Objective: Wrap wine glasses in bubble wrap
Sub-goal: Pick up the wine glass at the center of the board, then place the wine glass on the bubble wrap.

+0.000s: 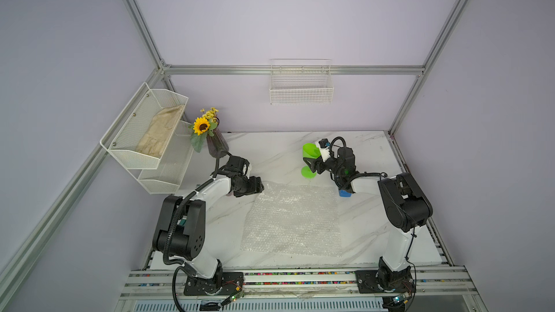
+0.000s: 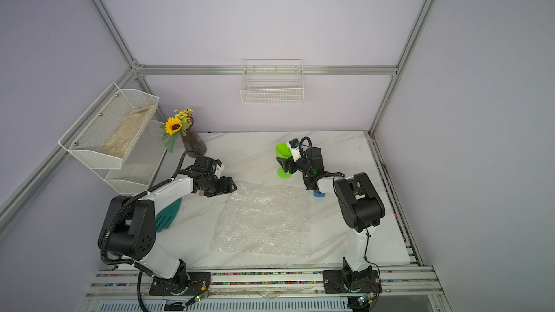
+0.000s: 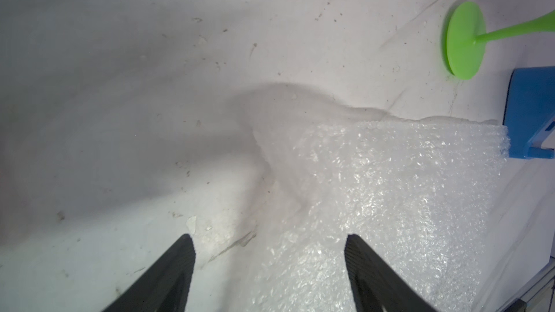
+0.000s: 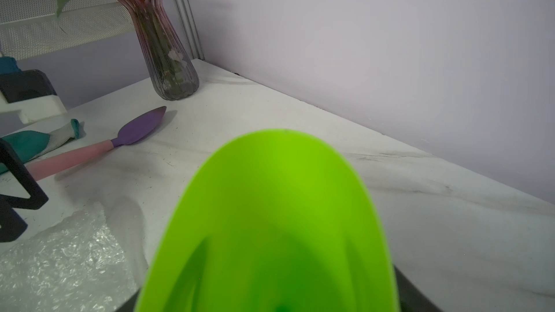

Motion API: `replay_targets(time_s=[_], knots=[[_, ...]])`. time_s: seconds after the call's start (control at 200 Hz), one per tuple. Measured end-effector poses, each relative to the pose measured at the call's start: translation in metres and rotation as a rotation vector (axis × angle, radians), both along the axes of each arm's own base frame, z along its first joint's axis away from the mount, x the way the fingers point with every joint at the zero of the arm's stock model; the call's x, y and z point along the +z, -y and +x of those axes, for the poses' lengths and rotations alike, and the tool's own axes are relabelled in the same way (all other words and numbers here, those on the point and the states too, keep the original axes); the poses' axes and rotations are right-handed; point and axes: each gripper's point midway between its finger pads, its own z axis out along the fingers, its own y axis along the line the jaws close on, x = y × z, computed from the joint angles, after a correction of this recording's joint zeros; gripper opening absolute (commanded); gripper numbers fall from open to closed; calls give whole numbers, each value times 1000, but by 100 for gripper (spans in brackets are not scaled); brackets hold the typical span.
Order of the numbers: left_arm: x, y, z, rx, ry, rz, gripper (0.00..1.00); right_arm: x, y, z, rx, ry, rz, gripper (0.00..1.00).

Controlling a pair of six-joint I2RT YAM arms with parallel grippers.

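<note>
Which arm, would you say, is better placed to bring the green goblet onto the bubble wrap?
Right, probably: the right gripper has the goblet between its jaws, while the left gripper hovers open over the bubble wrap corner, apart from the goblet.

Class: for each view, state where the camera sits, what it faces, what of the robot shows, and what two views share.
Top views: high up front, looking down at the marble table; left arm and right arm show whole.
Left wrist: on the left arm, facing the bubble wrap edge; open jaws show.
Right wrist: on the right arm, facing the green goblet, vase behind; jaw edges show.
Shared: both wrist views show goblet and bubble wrap.
</note>
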Motion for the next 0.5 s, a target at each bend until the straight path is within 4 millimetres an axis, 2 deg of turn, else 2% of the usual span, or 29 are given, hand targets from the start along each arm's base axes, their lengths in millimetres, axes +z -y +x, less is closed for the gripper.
replay_targets(time_s=[0.125,0.28,0.455,0.5], knots=[[-2,10,6,-56,-1,-4,66,37,3,-8,-3,39,24,71],[-9,14,12,-90,-26,12,47,87,8,-24,-6,91,59,69],[-23,17,15,-100,-70,36,19,118,14,-46,-14,57,98,66],[-25,17,16,-104,-74,41,16,123,14,-52,-16,32,113,64]])
